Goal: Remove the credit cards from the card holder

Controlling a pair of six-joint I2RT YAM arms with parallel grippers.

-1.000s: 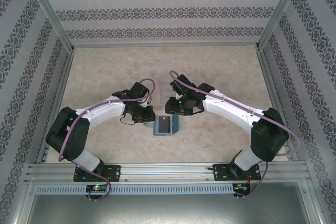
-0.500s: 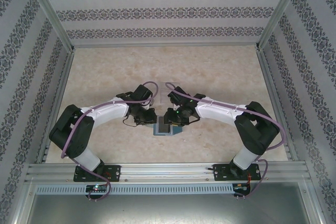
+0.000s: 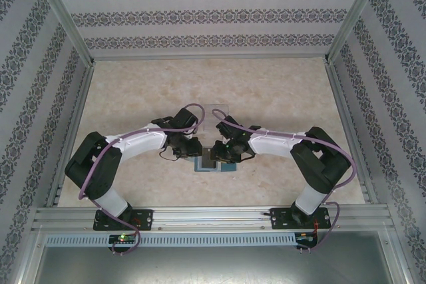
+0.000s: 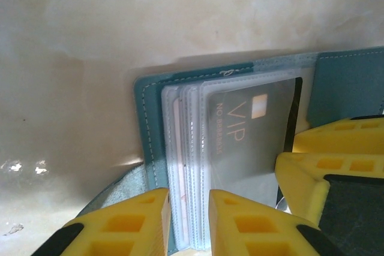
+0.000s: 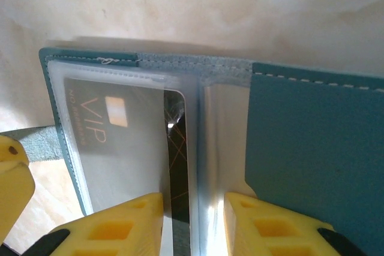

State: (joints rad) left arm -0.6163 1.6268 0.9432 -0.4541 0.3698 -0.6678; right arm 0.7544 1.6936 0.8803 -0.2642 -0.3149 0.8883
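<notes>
Card holder (image 5: 312, 148) lies open on the worktop (image 3: 279, 98), and in the last second both arms have closed in on it. The left end effector (image 4: 186, 223) and the right end effector (image 5: 193, 226) stand over its clear sleeves, fingers slightly parted, grasping nothing. The credit cards (image 5: 120, 148) are still inside, so I think the pulling can begin. The worktop is pale and marbled, and patterned walls (image 3: 213, 11) surround it.

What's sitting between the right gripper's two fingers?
Right wrist view: the dark edge of a credit card and a clear sleeve of the card holder.
</notes>
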